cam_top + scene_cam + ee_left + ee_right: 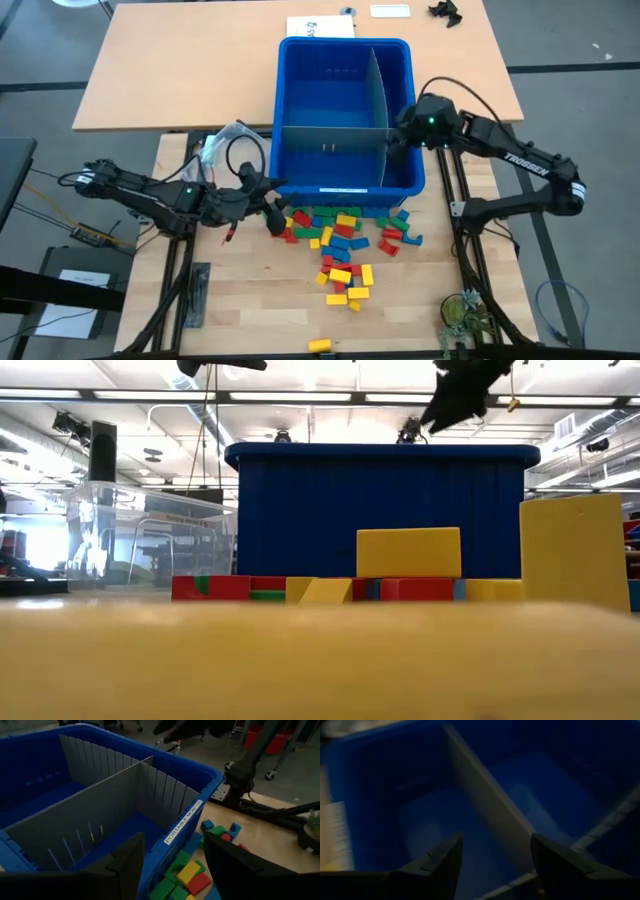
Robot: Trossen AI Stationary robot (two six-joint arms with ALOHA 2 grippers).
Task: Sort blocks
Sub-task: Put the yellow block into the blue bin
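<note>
Blocks [345,243] crowd the blue bin's [345,188] front wall. Left gripper [273,213] and right gripper [393,143] both open, seemingly empty.

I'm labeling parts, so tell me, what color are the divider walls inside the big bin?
Grey, against the blue bin; the dividers show best in the left wrist view.

blue divided bin [345,60] | clear tub [130,530] | potted plant [462,312] | papers [318,27]
</note>
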